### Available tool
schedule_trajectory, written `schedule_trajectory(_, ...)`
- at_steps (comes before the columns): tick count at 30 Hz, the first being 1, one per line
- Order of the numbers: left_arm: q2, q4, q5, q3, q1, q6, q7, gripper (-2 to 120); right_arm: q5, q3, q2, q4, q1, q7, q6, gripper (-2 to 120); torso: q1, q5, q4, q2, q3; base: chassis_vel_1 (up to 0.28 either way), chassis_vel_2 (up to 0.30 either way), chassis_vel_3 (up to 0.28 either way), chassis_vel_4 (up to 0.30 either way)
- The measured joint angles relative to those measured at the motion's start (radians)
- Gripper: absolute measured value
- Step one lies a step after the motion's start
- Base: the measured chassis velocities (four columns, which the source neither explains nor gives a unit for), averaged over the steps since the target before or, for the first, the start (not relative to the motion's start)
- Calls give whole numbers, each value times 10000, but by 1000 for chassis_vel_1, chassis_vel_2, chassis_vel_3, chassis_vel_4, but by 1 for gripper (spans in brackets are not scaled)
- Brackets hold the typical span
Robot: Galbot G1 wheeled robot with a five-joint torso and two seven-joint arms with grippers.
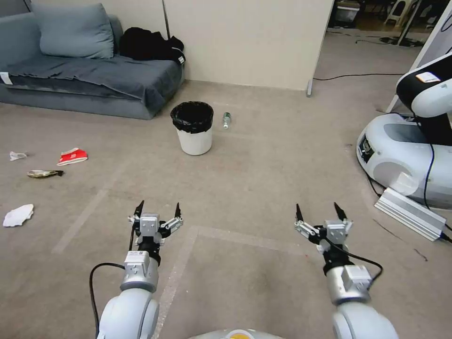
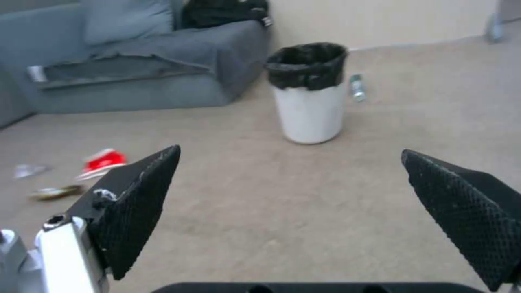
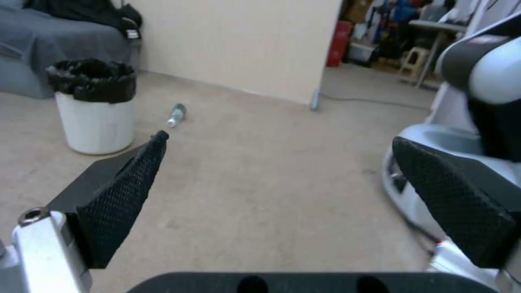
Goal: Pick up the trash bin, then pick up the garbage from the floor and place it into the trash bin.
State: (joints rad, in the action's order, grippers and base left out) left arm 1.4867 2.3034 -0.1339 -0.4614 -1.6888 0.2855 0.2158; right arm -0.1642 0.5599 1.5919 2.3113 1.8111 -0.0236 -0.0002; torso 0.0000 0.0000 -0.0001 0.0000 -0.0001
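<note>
The sofa (image 1: 89,75) is the biggest thing here, standing just behind and to the left of the bin (image 1: 193,128), with a pillow (image 1: 75,30) and a heap of black cloth (image 1: 150,44) on it. A second robot (image 1: 414,141) is well off to the bin's right. The bin stands upright on the carpet, white, its black bag (image 1: 192,116) folded over the rim; inside I see only dark liner and cannot tell whether anything lies in it. My left gripper (image 1: 158,210) and right gripper (image 1: 320,213) both hang above the floor well short of the bin, fingers spread apart, holding nothing. A tissue (image 1: 19,215) lies far left of the bin, nearer me. A red carton (image 1: 73,156), a dark wrapper (image 1: 44,173) and a small scrap (image 1: 17,155) lie left of the bin. A bottle (image 1: 226,120) lies just right of the bin.
</note>
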Motion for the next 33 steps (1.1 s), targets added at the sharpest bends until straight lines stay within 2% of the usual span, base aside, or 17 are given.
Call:
schedule_trajectory(1,-13,373,-163,102,-169,338,256,100,-190,12,110,381,305,-30,0,100,0,-1,-1,1,0,0,0,0,0)
schedule_trajectory(4,-66,705,-145,302,-346,740,581,100,-290,21,161,569,483,-46,12,100,0,-1,0,0,0,0,0,0,0)
schedule_trajectory(9,-79,775,33,380,-392,957,711,100,200,-173,156,528,578,158,432,100,0,-1,2,0,1,0,0,0,0)
schedule_trajectory(16,-51,762,29,389,-402,990,492,100,260,-190,159,488,574,189,553,100,0,-1,2,0,1,0,0,0,0)
schedule_trajectory(18,-37,740,-46,382,-420,942,338,100,358,-189,161,363,526,289,1113,100,0,0,1,0,1,0,0,0,0)
schedule_trajectory(21,-19,717,-63,390,-426,908,308,100,419,-187,161,267,489,350,1420,100,0,0,2,0,1,0,0,0,0)
schedule_trajectory(33,22,666,70,578,-463,776,175,100,191,-199,176,177,424,411,1538,100,1,0,1,0,1,0,0,0,0)
